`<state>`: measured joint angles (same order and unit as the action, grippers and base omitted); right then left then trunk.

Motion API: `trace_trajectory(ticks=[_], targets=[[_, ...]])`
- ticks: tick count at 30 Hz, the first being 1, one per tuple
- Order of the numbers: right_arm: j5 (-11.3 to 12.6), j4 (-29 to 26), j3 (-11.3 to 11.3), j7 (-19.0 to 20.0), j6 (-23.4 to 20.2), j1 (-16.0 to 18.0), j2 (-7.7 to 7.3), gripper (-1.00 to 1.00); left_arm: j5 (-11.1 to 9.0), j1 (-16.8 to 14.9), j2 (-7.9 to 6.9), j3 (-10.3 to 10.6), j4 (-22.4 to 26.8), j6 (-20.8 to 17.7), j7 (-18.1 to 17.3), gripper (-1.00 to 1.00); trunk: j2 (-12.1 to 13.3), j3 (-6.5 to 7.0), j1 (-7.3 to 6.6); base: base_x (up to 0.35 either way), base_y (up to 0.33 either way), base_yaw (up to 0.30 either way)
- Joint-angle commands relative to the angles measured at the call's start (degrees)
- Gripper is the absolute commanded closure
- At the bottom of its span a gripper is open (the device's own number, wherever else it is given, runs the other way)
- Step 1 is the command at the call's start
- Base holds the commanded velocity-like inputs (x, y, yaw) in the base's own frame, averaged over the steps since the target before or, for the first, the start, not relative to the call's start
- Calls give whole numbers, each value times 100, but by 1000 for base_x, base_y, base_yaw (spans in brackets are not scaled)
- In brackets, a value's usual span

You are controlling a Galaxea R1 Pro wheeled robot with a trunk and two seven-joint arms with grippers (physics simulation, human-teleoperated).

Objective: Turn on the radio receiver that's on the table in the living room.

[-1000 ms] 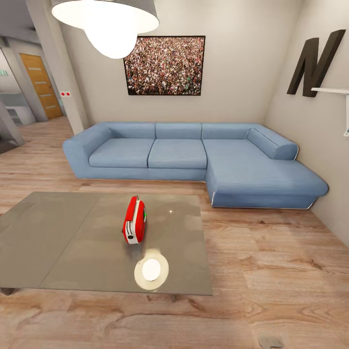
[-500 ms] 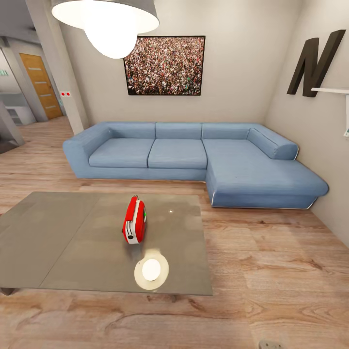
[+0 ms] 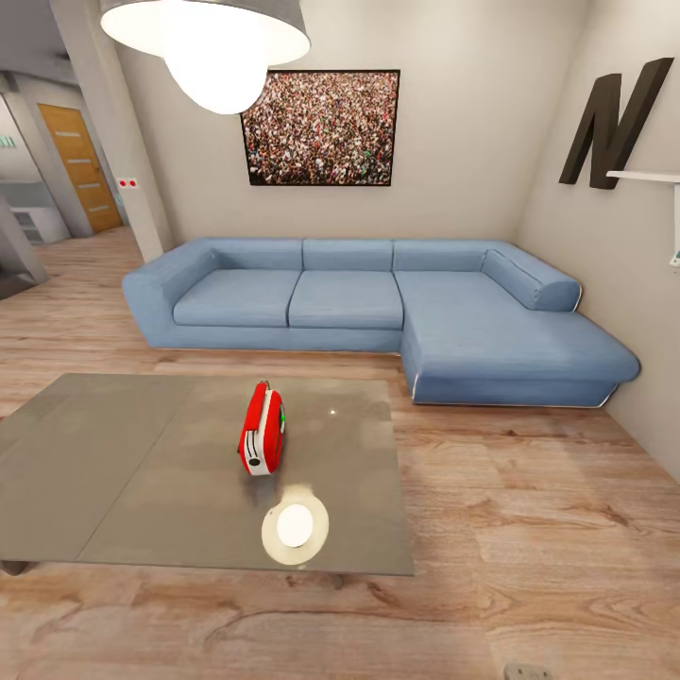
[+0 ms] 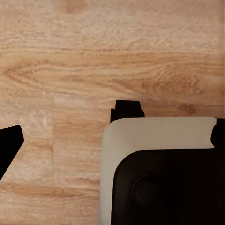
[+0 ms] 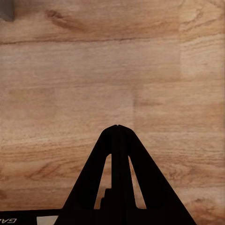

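The right gripper point(image 5: 117, 127) is seen in its wrist view with both dark fingers pressed together at the tips, nothing held between them, above bare light wood floor point(image 5: 93, 70). In the left wrist view one dark fingertip of the left gripper point(image 4: 9, 145) is seen at the picture's edge, beside a beige and black part of the robot's body point(image 4: 159, 173); whether that gripper is parted or closed cannot be told. The same wood floor lies beneath it.

In the head view the radio receiver point(image 3: 263, 429) is seen standing on its narrow edge on the table point(image 3: 113, 472), near the middle of the top's right half, well apart from every edge. Its red face is turned sideways and a white end with a dark detail faces the camera. A bright round reflection point(image 3: 295, 525) of the ceiling lamp point(image 3: 208, 47) is seen on the glossy grey top, between the radio and the near edge.

Beyond the far edge of the table a blue L-shaped sofa point(image 3: 378, 302) is set against the beige wall, under a framed crowd picture point(image 3: 321, 127). A big dark letter N point(image 3: 614, 123) is mounted on the right-hand wall.
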<state>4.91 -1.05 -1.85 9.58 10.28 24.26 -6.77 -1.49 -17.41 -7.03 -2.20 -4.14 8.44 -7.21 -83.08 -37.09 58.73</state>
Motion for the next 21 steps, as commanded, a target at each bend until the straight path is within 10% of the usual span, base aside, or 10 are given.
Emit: trace_trajectory(ticks=[1,21], targets=[[1,0,0,0,0,0,0,100,0,1,24,0,1,0,0,-100,0,0,0,0,0,0],[1,0,0,0,0,0,0,100,0,1,38,-8,1,0,0,-100,0,0,0,0,0,0]])
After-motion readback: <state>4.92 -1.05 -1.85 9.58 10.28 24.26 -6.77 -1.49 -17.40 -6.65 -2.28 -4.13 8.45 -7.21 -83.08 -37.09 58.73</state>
